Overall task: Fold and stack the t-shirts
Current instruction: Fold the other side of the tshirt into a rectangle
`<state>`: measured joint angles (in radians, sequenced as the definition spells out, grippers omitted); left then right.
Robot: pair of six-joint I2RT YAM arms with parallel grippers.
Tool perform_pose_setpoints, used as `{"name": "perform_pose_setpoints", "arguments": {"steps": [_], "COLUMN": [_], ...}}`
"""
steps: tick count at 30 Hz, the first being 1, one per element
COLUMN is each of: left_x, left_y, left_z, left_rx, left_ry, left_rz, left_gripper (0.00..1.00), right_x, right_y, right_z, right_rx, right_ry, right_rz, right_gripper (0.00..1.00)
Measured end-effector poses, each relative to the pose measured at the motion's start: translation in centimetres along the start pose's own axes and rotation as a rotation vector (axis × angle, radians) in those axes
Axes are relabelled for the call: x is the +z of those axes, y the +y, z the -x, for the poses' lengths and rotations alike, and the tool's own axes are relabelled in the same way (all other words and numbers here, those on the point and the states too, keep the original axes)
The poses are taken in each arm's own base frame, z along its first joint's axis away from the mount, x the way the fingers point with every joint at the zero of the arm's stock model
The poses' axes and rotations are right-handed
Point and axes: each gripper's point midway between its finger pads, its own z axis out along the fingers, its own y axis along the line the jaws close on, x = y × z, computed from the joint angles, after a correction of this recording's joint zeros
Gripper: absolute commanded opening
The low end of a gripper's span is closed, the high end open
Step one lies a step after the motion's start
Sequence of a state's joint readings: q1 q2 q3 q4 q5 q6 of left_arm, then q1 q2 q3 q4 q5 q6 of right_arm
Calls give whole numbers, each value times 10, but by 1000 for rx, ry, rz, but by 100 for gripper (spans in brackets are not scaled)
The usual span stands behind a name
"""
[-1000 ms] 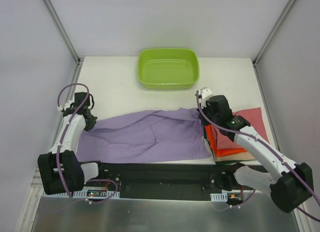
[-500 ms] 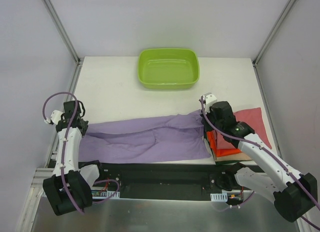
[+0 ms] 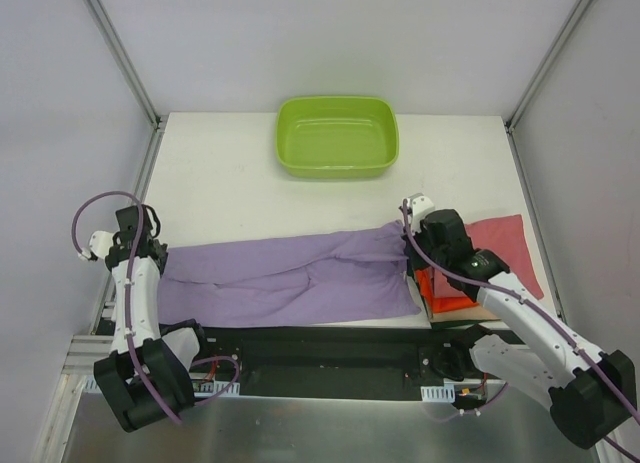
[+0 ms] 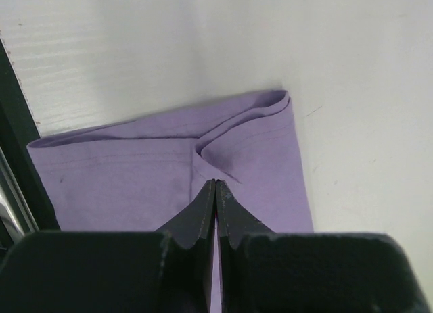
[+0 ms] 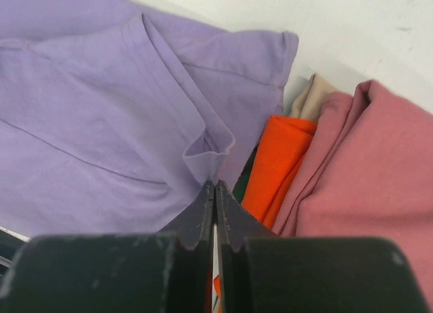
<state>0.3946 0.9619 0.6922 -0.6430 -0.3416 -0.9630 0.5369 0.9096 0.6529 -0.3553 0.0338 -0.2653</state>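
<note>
Top external: white table (image 3: pixel 230 183) between grey walls (image 3: pixel 60 103) bears lilac t-shirt (image 3: pixel 290 281).

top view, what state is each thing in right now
lilac shirt: stretched out long, pinched at both ends
left gripper: shut on the lilac shirt
right gripper: shut on the lilac shirt
rose shirt: folded, lying on the orange shirt
orange shirt: folded, mostly covered
green tub: upright, empty

Robotics lab test cell, not home or shop. Flat white table (image 3: pixel 230 173) boxed in by plain pale grey wall panels (image 3: pixel 330 33) on bare aluminium frame posts (image 3: pixel 120 53). Left white-and-black robot arm (image 3: pixel 135 293) and right white-and-black robot arm (image 3: pixel 520 308) bolted to black base rail (image 3: pixel 320 345); brushed metal sheet (image 3: pixel 320 423) in front.
</note>
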Motion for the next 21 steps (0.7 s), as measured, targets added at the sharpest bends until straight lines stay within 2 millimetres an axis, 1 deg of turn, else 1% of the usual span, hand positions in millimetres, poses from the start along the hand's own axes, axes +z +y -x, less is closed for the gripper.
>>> {"name": "perform_pose_setpoints", "arguments": {"steps": [2,3,4,5,6,7,8,9,11,12,13,15,17,19,21], "left_x": [3,5,7,9,11,12,12,12,10,9,8,6,1,-3,-9], "left_y": [4,7,11,15,18,21,22,22,19,17,15,9,-3,-15,-27], "left_z": [-4,-7,-10,-14,-17,-21,-24,-27,-31,-35,-38,-44,-53,-64,-82], "left_rx": [-2,-3,-3,-1,3,7,11,14,17,21,30,41,64,96,151], "left_ry": [8,13,19,26,33,44,59,72,100,119,138,176,228,277,340], "left_rz": [12,21,32,42,51,59,58,55,36,23,10,-27,-96,-167,-229], "left_gripper": [0,0,2,14,24,34,44,48,58,64,70,81,99,99,99], "right_x": [2,3,3,3,3,3,3,2,-1,-3,-6,-12,-16,-16,-8], "right_y": [2,4,6,8,9,10,11,11,14,16,18,22,28,35,43], "right_z": [-10,-13,-18,-21,-25,-28,-31,-35,-39,-38,-35,-24,-11,0,8], "right_rx": [7,12,19,25,34,44,53,59,75,83,91,99,106,107,112], "right_ry": [24,34,50,59,70,81,89,96,100,90,71,15,-48,-85,-80], "right_rz": [10,18,29,37,44,46,46,47,57,69,80,107,142,182,223], "right_gripper": [6,11,17,26,32,34,39,45,68,74,78,87,92,93,93]}}
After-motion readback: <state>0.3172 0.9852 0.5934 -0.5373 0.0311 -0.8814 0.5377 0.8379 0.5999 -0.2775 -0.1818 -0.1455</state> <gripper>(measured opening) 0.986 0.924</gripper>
